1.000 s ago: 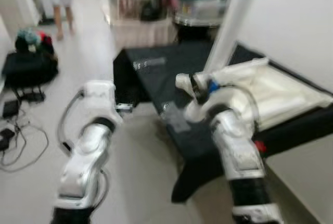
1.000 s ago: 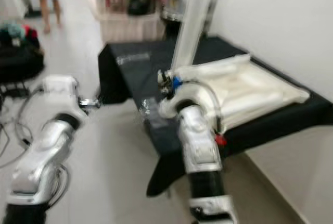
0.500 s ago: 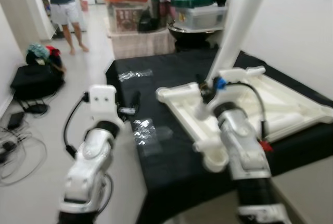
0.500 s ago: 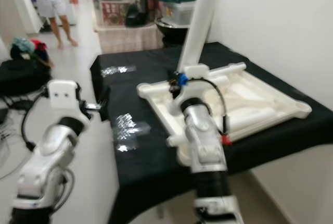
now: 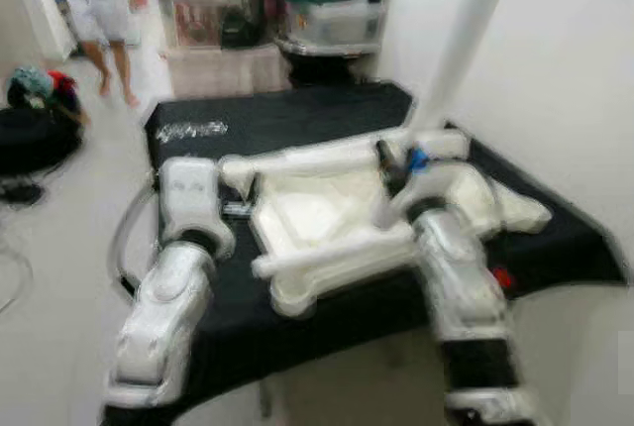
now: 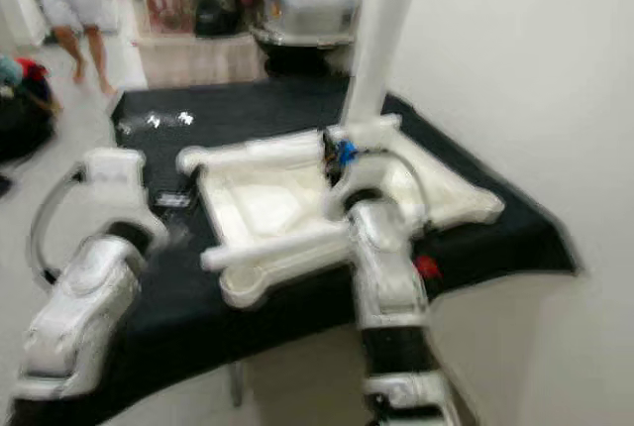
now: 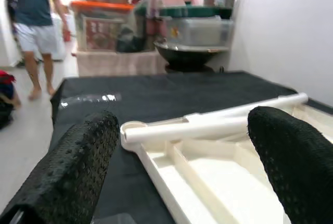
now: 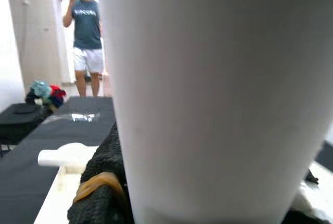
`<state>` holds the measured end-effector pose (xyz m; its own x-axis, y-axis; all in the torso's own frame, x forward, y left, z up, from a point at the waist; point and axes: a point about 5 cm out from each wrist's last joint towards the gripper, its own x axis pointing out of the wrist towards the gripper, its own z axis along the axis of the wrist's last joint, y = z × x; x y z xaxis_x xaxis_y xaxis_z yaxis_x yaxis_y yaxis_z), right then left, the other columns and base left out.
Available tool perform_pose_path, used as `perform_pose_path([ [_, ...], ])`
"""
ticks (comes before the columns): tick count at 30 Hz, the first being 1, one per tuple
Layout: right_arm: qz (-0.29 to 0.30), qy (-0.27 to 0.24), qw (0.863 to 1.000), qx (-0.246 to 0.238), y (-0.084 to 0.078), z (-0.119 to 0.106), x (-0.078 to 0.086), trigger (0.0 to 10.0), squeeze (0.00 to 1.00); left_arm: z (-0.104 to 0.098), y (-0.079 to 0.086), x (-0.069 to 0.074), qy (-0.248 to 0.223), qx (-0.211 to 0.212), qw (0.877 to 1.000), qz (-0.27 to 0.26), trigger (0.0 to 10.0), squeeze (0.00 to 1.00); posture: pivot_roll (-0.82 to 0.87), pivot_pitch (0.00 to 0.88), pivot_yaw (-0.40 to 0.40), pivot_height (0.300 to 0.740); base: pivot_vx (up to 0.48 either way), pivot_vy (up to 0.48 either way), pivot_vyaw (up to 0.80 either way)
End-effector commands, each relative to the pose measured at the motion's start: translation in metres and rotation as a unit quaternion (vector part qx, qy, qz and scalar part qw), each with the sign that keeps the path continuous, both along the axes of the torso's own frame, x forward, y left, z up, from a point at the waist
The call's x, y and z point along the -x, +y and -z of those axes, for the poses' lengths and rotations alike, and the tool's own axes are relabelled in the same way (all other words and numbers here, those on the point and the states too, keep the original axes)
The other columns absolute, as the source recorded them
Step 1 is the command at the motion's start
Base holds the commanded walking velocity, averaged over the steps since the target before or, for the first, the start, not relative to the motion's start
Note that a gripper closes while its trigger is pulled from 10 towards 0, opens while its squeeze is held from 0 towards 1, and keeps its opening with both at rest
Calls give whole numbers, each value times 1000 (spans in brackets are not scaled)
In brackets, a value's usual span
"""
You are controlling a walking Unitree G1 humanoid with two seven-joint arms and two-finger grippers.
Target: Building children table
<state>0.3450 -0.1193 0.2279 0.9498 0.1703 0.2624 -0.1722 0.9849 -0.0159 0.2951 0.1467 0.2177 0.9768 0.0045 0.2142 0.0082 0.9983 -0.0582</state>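
Lying upside down on a black-covered table (image 5: 297,121), a white plastic tabletop (image 5: 327,220) is showing its ribbed underside, with round leg sockets at its corners. It is taking up most of the near half of the black cloth, one corner socket reaching toward the table's front edge. A long white table leg (image 5: 464,45) is rising steeply from the far right part of the tabletop and running out past the top of the head views. The right gripper (image 5: 394,163) is clenching this leg near its lower end; in the right wrist view the leg's white tube (image 8: 218,94) is sitting very close to the camera, with a black finger (image 8: 106,182) pressed against it. The left gripper (image 7: 182,146) is hovering with its fingers spread wide apart and nothing between them, just off the tabletop's left edge and pointing across its nearest rail. Beyond the table, stacked storage bins (image 5: 203,10) are standing against the far wall. A person (image 5: 94,5) in a dark shirt and white shorts is standing on the floor to the left of them. Some clear plastic wrapping (image 5: 188,131) is lying on the far left of the cloth.
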Motion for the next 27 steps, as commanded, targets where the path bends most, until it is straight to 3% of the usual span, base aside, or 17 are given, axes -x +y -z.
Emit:
perform_pose_path([
  [1,7,-16,1000,1,-5,-8,0,10000,0,-1,-3,0,-1,-2,1000,3,10000,0,12,0,-47,740,416,0,0],
  [9,0,-7,1000,3,-3,-2,1,10000,0,4,-7,1,5,0,1000,8,10000,0,9,0,-49,740,416,0,0],
  [13,-6,-5,1000,3,-1,0,1,10000,0,6,-10,1,7,3,1000,19,10000,0,8,0,-50,740,377,-292,0],
  [18,-9,-1,1000,5,-1,2,0,10000,0,4,-11,1,7,28,999,19,10000,0,7,0,-52,740,0,0,0],
  [27,-15,-10,1000,-4,0,-3,-1,10000,0,3,-11,1,7,27,999,16,10000,0,9,0,-55,740,0,0,0],
])
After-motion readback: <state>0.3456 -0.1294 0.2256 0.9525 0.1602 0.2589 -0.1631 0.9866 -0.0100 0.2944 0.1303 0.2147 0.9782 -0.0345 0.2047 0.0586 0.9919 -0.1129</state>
